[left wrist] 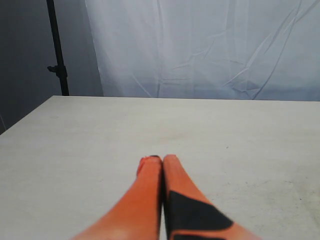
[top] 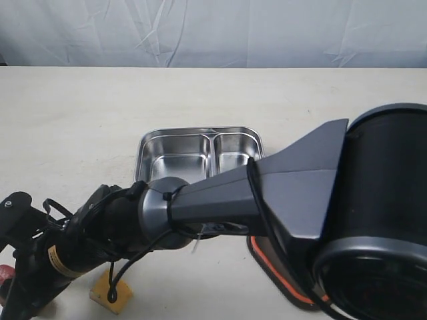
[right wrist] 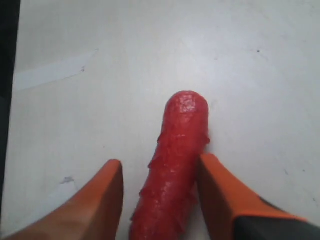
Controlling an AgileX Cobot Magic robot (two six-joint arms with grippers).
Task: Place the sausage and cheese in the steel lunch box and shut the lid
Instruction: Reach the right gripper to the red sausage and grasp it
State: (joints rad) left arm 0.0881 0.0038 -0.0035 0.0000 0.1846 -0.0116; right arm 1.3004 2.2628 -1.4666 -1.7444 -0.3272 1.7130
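Observation:
The red ridged sausage [right wrist: 175, 165] lies on the pale table between the fingers of my right gripper [right wrist: 161, 160]. One orange finger [right wrist: 220, 190] touches its side and the other [right wrist: 100, 195] stands a little apart, so the gripper is open around it. In the exterior view only a red end of the sausage [top: 5, 273] shows at the lower left. The yellow cheese [top: 110, 291] sits just right of it, partly under my right arm [top: 200, 200]. The steel lunch box [top: 199, 137] stands empty mid-table. The dark lid [top: 283, 285] with its orange rim lies at the lower right, mostly hidden. My left gripper [left wrist: 161, 158] is shut and empty.
A white cloth backdrop [top: 213, 30] hangs behind the table's far edge. A black stand pole [left wrist: 57, 50] rises beyond the table in the left wrist view. My right arm's big dark housing [top: 380, 213] fills the lower right of the exterior view.

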